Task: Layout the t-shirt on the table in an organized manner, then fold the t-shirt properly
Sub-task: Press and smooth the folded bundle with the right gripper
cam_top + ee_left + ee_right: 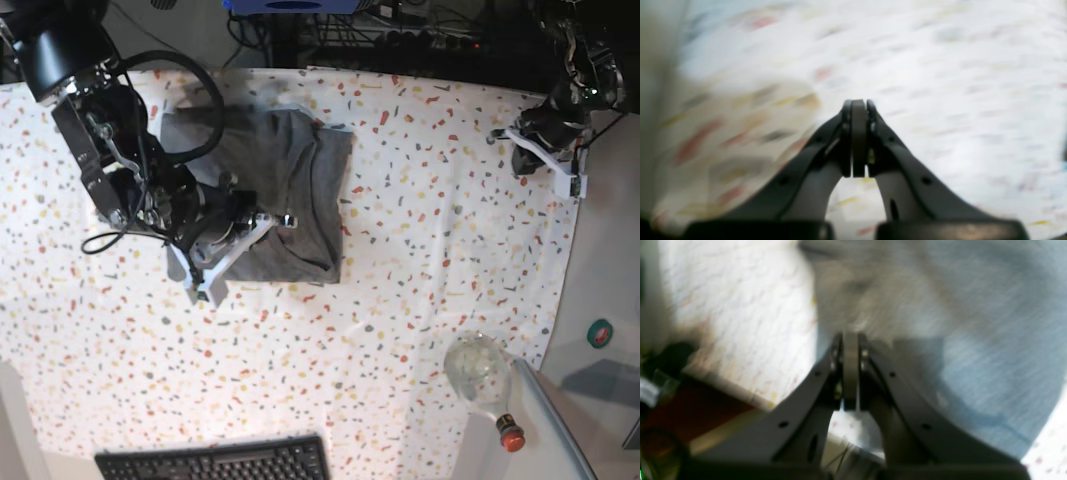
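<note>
The heather-grey t-shirt (300, 190) lies bunched and partly folded over at the back left of the speckled table (400, 300). My right gripper (200, 285) is shut above the front part of the shirt, low over the cloth. In the right wrist view its pads (850, 336) are pressed together over the t-shirt (973, 340), and I see no fabric between them. My left gripper (573, 185) is shut and empty at the table's far right edge, away from the shirt. In the left wrist view the gripper (858, 103) hangs over bare table (940, 83).
A black keyboard (215, 462) lies at the front edge. A clear glass bottle with a red cap (482, 378) lies at the front right, by the table's right edge. Cables and dark equipment line the back edge.
</note>
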`<state>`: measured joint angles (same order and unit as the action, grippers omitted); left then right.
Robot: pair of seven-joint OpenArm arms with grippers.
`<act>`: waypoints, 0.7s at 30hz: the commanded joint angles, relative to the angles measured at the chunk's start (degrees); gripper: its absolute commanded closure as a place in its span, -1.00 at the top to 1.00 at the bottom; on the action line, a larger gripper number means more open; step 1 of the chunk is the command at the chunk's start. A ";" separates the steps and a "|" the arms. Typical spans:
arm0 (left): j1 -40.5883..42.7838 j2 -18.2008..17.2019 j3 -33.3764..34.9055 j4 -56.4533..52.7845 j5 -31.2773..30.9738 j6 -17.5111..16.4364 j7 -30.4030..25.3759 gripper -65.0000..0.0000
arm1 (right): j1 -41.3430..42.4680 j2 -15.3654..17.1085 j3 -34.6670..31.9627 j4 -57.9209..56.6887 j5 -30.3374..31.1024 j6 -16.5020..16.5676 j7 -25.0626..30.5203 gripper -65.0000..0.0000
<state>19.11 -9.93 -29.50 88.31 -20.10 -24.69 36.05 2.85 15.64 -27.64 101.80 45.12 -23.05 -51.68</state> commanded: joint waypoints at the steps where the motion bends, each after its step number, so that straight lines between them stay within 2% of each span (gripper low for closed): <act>1: -0.17 -0.31 0.18 1.93 -0.61 0.03 -1.20 -1.00 | -0.17 1.72 0.52 2.86 0.02 -0.03 -0.32 -1.00; 6: -1.84 0.22 -0.26 1.75 -0.08 0.03 -1.20 -1.00 | -4.39 2.43 -1.50 8.31 -0.16 -0.03 -3.22 -1.00; 9: -2.19 -1.71 -6.86 -1.85 -0.08 0.03 -1.20 -1.00 | -3.42 2.43 -7.22 7.96 -0.16 -0.03 -2.87 -1.00; 10: -2.28 -2.77 -9.23 -3.35 -0.25 -0.06 -1.20 -1.00 | -2.98 2.34 -9.42 7.96 -0.86 -0.03 -2.87 -0.88; 13: -1.84 -6.02 -13.19 -6.16 -0.43 -0.15 -1.20 -1.00 | -2.72 1.99 -14.43 7.96 -5.52 -0.03 -2.87 -0.27; 15: -1.66 -8.04 -15.21 -7.65 -0.52 -0.15 -1.20 -1.00 | -2.90 0.14 -16.54 7.87 -10.35 -0.03 -3.22 0.03; 18: -1.66 -9.19 -18.55 -9.59 -0.08 -0.15 -1.20 -1.00 | -3.16 -2.58 -20.05 5.50 -17.30 -0.03 -3.31 0.07; 21: -1.66 -9.19 -19.52 -9.85 -0.08 -0.15 -1.20 -1.00 | -2.81 -5.05 -22.16 0.14 -21.70 0.06 -2.87 0.07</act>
<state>17.56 -17.87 -48.73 77.71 -19.66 -24.36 35.86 -0.62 10.70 -50.00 100.77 23.42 -22.98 -55.11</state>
